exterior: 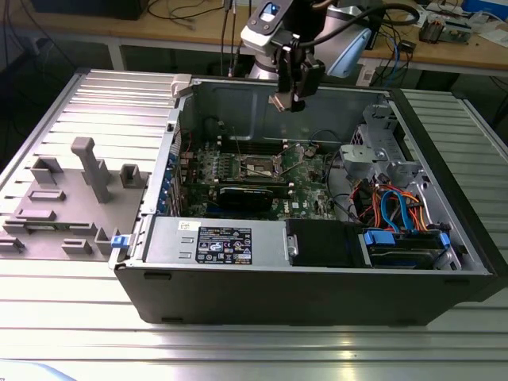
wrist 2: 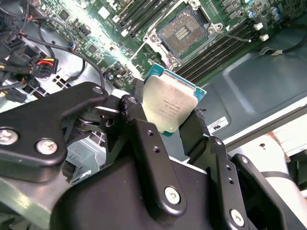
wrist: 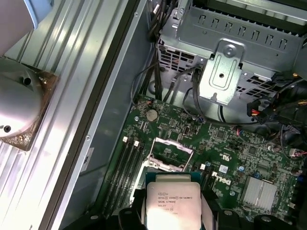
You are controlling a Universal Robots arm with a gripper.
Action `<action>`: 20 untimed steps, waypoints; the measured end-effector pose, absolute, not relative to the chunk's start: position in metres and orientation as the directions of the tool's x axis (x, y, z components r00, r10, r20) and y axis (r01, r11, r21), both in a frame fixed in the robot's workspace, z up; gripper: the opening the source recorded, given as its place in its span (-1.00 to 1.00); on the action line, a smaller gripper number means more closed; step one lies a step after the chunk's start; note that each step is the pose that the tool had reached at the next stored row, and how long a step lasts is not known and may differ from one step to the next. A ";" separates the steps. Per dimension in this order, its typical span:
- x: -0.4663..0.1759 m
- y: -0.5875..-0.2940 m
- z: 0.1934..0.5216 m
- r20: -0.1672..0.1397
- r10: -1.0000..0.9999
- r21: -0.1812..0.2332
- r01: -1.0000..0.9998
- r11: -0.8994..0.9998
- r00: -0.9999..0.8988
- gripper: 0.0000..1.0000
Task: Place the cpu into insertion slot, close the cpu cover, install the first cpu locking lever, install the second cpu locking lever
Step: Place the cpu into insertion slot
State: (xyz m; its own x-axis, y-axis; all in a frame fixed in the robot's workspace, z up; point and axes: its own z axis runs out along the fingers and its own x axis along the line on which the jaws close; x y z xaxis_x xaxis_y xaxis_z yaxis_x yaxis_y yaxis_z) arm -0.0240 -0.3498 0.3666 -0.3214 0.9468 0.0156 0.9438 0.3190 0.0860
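Note:
My gripper [exterior: 290,97] hangs above the open computer case, near its rear wall, shut on the cpu [exterior: 279,101]. In both wrist views the cpu [wrist 2: 169,103] [wrist: 173,203] is a flat silver-topped square with a green edge, pinched by its sides between the black fingers [wrist 2: 138,120]. The insertion slot [exterior: 258,166] [wrist 2: 184,30] [wrist: 169,154] lies below it on the green board [exterior: 305,171], bare, with its dark contact field showing inside a silver rim. I cannot tell the cpu cover apart from that rim.
A long black card [exterior: 250,194] lies in front of the socket. Memory slots [wrist 2: 225,48] [wrist: 123,163] flank it. A silver drive cage [exterior: 381,147] [wrist: 225,76] and coloured cables [exterior: 397,210] fill the case's right side in the exterior view. A grey fixture tray [exterior: 71,198] sits outside the case.

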 end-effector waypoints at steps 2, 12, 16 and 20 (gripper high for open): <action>-0.024 -0.350 0.367 0.016 0.954 0.086 0.951 0.296 -0.299 0.08; -0.024 -0.350 0.367 0.016 0.960 0.086 0.956 0.279 -0.281 0.08; -0.024 -0.350 0.367 0.016 0.960 0.086 0.957 0.279 -0.281 0.08; -0.024 -0.350 0.367 0.016 0.962 0.086 0.958 0.272 -0.274 0.08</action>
